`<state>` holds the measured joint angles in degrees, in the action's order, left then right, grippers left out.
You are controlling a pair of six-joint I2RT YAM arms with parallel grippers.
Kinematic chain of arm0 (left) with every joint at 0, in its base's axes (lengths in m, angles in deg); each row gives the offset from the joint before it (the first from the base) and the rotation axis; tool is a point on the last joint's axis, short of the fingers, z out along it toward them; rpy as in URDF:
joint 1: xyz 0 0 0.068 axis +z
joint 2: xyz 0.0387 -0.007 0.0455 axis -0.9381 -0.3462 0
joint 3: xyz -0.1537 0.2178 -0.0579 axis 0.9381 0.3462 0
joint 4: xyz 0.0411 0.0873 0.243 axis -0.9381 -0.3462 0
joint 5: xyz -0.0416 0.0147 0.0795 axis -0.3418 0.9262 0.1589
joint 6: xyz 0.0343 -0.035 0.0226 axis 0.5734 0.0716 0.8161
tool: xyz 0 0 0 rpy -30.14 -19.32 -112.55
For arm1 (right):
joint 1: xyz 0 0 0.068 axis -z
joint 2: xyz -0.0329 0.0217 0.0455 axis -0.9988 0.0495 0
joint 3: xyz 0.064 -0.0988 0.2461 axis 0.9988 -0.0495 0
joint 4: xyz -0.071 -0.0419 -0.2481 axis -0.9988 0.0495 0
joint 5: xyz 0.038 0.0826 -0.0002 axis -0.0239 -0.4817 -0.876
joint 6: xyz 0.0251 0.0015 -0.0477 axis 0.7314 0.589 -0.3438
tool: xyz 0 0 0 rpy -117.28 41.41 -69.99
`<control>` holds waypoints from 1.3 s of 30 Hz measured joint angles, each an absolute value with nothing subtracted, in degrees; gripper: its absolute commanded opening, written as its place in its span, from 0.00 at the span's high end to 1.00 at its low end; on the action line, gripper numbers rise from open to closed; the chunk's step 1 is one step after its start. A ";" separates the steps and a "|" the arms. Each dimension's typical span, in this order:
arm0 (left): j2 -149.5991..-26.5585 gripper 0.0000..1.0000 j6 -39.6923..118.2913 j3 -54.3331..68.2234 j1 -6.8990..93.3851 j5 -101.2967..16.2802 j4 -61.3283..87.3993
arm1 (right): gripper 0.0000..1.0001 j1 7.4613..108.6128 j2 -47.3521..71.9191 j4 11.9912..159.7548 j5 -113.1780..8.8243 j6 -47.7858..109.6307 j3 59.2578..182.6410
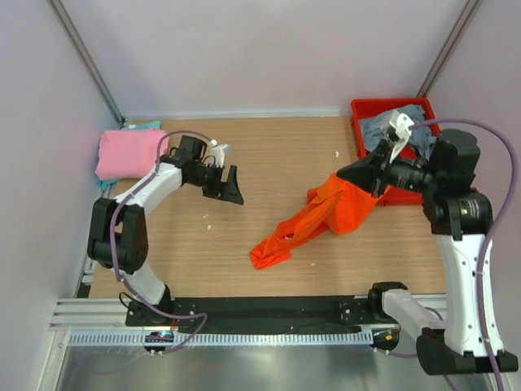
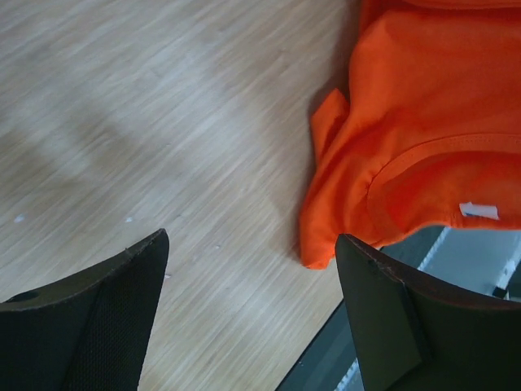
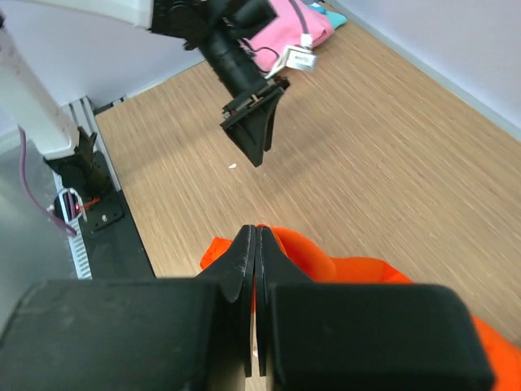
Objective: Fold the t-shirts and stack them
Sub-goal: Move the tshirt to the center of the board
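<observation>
Right claw (image 3: 255,238): jaws pressed flat together, a pinch of orange cloth apparently between them; raised off the table, right of centre in the overhead view.
Left claw (image 2: 251,244): jaws spread wide, nothing in them; hovers over bare wood, left of centre.
Orange t-shirt (image 1: 326,213): crumpled, one end drawn up to my right claw, the rest trailing down-left across the table (image 1: 269,155) to a heap at lower centre. Collar and white label show at the right of my left wrist view.
Pink t-shirt (image 1: 122,153): folded, upper left corner.
Teal t-shirt (image 1: 151,125): a sliver showing from under the pink one.
Grey-blue t-shirt (image 1: 383,129): bundled in the red bin (image 1: 358,106), upper right.
Risk, slip: my pinch looks thin; a hard pull could free the cloth.
Risk, bunching: held at one point only, the shirt may drag twisted rather than spread flat.
Risk, mis-grab: my left claw is well apart from the shirt; closing on the heaped folds could catch two layers.
</observation>
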<state>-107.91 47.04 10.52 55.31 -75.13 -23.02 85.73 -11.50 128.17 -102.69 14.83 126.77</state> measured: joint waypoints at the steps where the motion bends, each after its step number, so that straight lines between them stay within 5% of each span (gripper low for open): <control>1: -108.79 0.16 47.37 9.79 54.30 -75.70 -23.77 | 0.99 85.73 -13.34 129.05 -102.80 13.96 126.31; 11: -101.27 0.18 54.23 11.17 37.16 -73.08 -27.90 | 0.99 85.67 -11.50 132.78 -102.60 10.85 120.19; 25: -117.38 0.22 55.94 13.42 36.57 -74.47 -31.15 | 0.99 85.67 -13.27 135.06 -101.46 9.02 120.45; 27: -120.22 0.30 55.72 12.75 35.59 -76.07 -31.98 | 0.99 85.67 -13.44 134.97 -100.87 9.15 120.45; 30: -122.71 0.59 55.83 11.06 33.56 -77.38 -32.53 | 0.99 85.67 -13.55 133.22 -99.67 10.06 120.21; 33: -126.41 0.71 56.07 9.71 31.50 -79.15 -32.95 | 0.99 85.67 -13.44 129.33 -98.03 12.27 118.85; 36: -128.04 1.00 56.14 9.49 30.45 -80.51 -33.71 | 0.99 85.67 -11.63 126.51 -96.72 14.00 118.22; 39: -128.20 1.00 57.34 9.62 30.32 -80.35 -33.69 | 0.99 85.67 -8.37 122.99 -95.10 15.86 118.22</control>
<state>-128.20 57.34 9.62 30.32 -80.35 -33.69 85.67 -8.37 122.99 -95.10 15.86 118.22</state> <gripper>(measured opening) 0.010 0.026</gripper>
